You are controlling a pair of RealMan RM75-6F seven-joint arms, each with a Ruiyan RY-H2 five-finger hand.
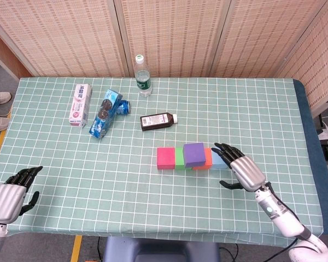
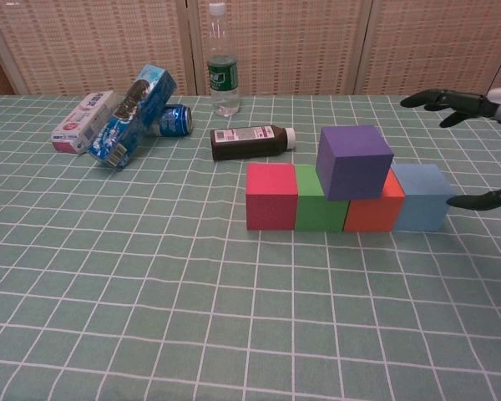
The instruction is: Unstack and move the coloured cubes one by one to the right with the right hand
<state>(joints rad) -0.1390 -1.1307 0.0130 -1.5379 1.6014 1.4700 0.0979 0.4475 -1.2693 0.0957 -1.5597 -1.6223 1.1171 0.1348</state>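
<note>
A row of cubes lies mid-table: pink cube [image 1: 165, 158], green cube [image 1: 179, 158], orange cube [image 1: 207, 158] and light blue cube [image 2: 422, 197]. A purple cube [image 1: 193, 154] sits on top, across the green and orange ones [image 2: 354, 160]. My right hand [image 1: 241, 168] hovers open just right of the row, fingers spread over the blue cube, which it partly hides in the head view. In the chest view its fingertips [image 2: 434, 98] reach in from the right edge, above the blue cube. My left hand [image 1: 11, 194] hovers open at the table's front left corner.
At the back stand a water bottle [image 1: 142, 75], a lying dark bottle [image 1: 158, 120], a toothpaste box [image 1: 81, 104], a blue snack pack [image 1: 104, 112] and a can [image 1: 124, 107]. The checked cloth [image 1: 279, 120] shows bare to the right of the cubes.
</note>
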